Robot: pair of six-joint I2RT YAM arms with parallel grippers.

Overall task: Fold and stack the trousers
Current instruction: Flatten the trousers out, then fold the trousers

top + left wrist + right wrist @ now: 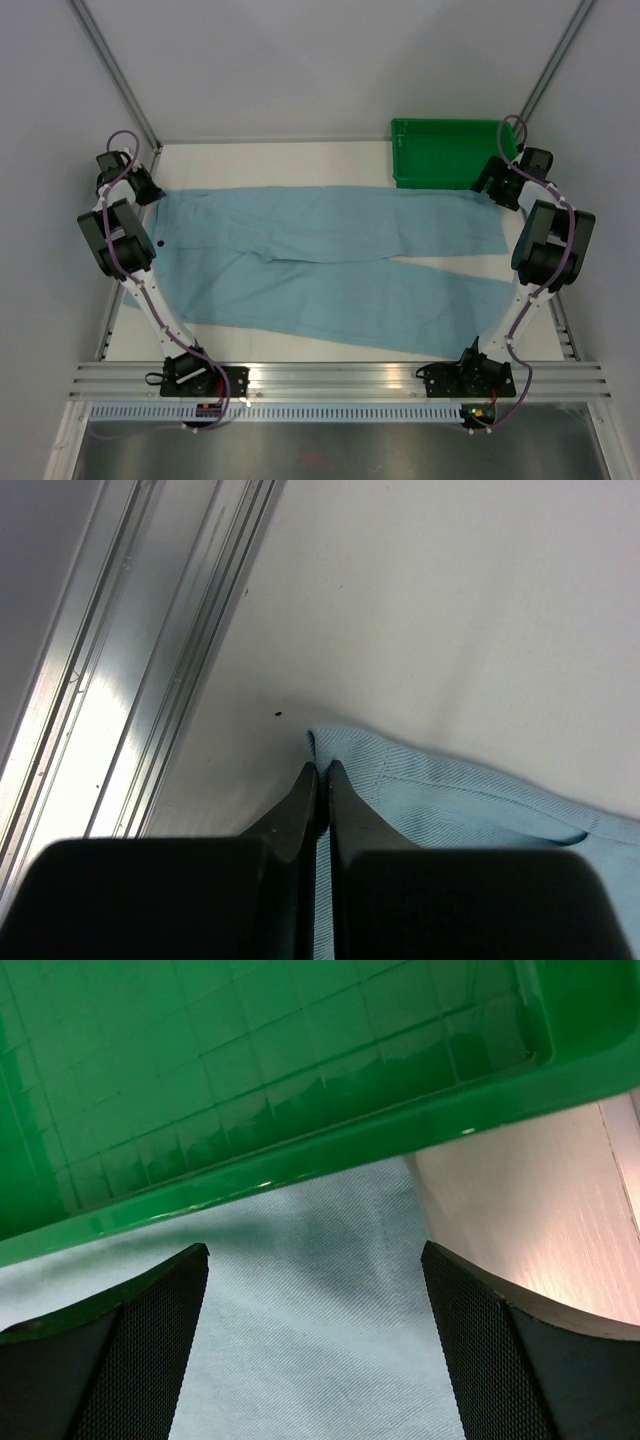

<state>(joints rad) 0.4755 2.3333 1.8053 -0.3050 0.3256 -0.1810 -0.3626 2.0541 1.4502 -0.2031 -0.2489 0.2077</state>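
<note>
Trousers (330, 262) spread flat, leg end just beside green tray (440, 182).

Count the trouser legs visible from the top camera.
2. On the trousers, the far leg runs right and ends beside the green tray. The near leg angles toward the right arm's base. Neither looks hidden.

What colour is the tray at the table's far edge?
The tray is bright green, its floor a square grid; clearest in the right wrist view.
</note>
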